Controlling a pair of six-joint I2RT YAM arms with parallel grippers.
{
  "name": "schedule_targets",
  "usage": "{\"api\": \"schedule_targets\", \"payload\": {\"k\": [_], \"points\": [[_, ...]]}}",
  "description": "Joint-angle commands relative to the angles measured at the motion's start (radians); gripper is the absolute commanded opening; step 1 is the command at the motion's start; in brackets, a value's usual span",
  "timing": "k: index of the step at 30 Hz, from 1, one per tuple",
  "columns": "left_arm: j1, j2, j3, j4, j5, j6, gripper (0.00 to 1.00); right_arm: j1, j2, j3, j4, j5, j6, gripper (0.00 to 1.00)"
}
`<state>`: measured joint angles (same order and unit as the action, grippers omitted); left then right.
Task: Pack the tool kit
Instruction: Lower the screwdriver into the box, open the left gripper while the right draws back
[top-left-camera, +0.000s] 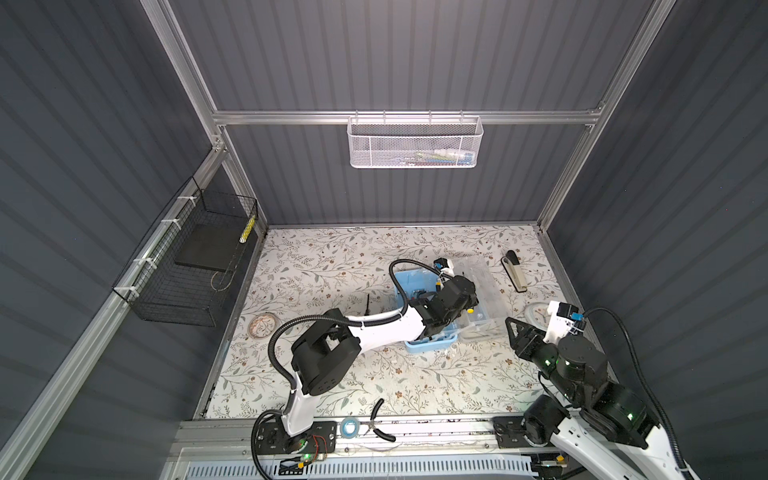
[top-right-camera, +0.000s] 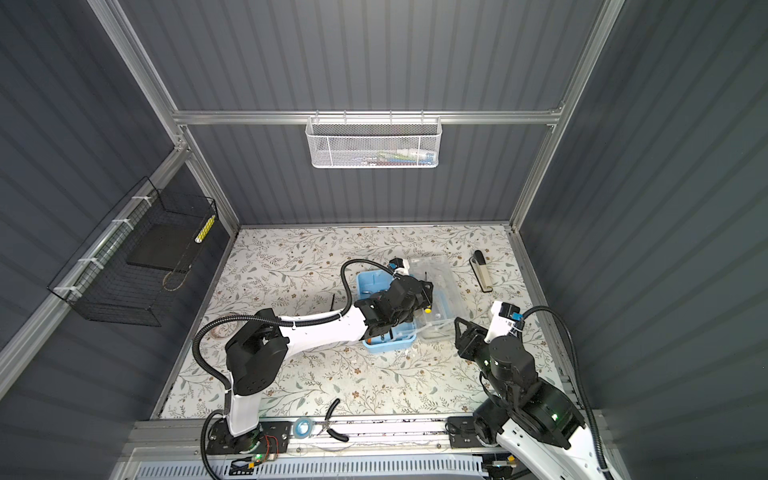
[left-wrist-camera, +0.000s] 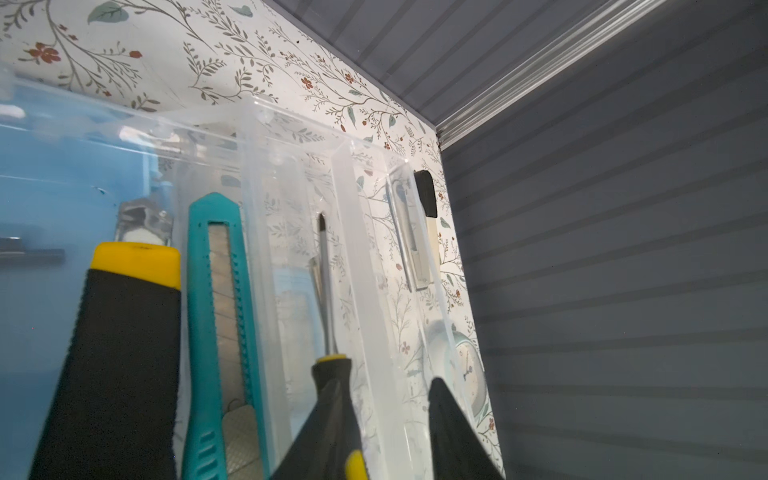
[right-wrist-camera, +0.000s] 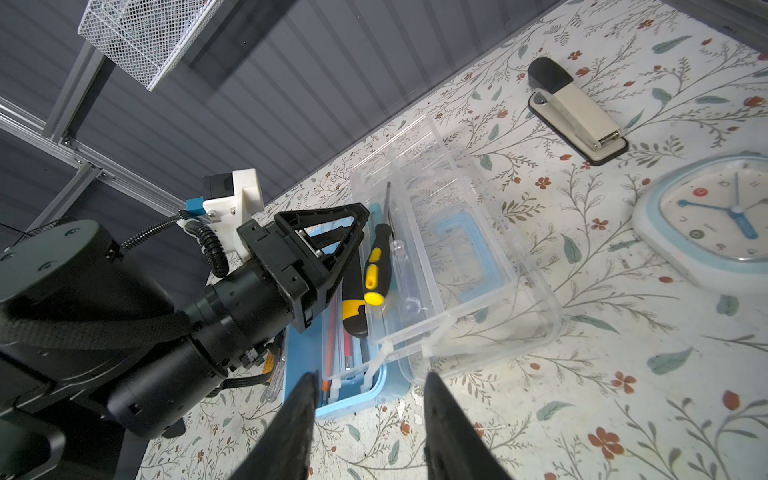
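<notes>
The tool kit is a blue box (top-left-camera: 432, 343) (right-wrist-camera: 353, 403) with a clear tray inside it. Its clear lid (right-wrist-camera: 478, 257) lies open on the right. A black and yellow screwdriver (right-wrist-camera: 376, 257) (left-wrist-camera: 326, 291) lies in the tray. Beside it are a teal utility knife (left-wrist-camera: 216, 291) and a thicker black and yellow handle (left-wrist-camera: 124, 332). My left gripper (top-left-camera: 467, 289) (left-wrist-camera: 386, 380) hovers over the tray, open, with one finger beside the screwdriver's handle. My right gripper (top-left-camera: 513, 328) (right-wrist-camera: 370, 376) stands open and empty near the box's front right corner.
A stapler (top-left-camera: 514, 272) and a blue-rimmed clock (right-wrist-camera: 715, 224) lie right of the lid. Black pliers (top-left-camera: 380, 424) and a tape roll (top-left-camera: 350, 427) sit at the front edge. A thin black piece (top-left-camera: 368, 305) and a small round dish (top-left-camera: 263, 326) lie left of the box.
</notes>
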<state>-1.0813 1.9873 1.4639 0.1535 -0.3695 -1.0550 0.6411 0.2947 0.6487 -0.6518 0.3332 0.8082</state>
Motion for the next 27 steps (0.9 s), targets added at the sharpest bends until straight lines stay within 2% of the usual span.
{"api": "schedule_targets", "payload": {"k": [1,5,8,12,14,16,21,27], "points": [[-0.006,0.021,0.033,-0.032,-0.019,0.009,0.38,-0.004,-0.004,-0.009,-0.005,0.007,-0.003,0.43],[-0.006,0.008,0.031,-0.034,-0.023,0.026,0.39,-0.004,0.004,-0.008,0.0,-0.007,-0.009,0.43],[-0.006,-0.032,0.021,-0.032,-0.033,0.082,0.4,-0.004,0.039,0.002,0.003,-0.03,-0.017,0.43],[-0.005,-0.117,0.001,-0.064,-0.037,0.249,0.51,-0.004,0.117,0.034,0.007,-0.067,-0.035,0.42],[-0.003,-0.147,0.005,-0.134,-0.014,0.337,0.54,-0.004,0.156,0.041,0.028,-0.091,-0.042,0.42],[-0.003,-0.182,-0.013,-0.216,0.014,0.362,0.55,-0.003,0.207,0.042,0.068,-0.124,-0.047,0.42],[-0.003,-0.351,-0.293,-0.2,0.053,0.337,0.56,0.025,0.361,0.075,0.149,-0.179,-0.055,0.42],[-0.003,-0.552,-0.528,-0.29,-0.022,0.357,0.6,0.184,0.557,0.181,0.195,-0.067,-0.097,0.42]]}}
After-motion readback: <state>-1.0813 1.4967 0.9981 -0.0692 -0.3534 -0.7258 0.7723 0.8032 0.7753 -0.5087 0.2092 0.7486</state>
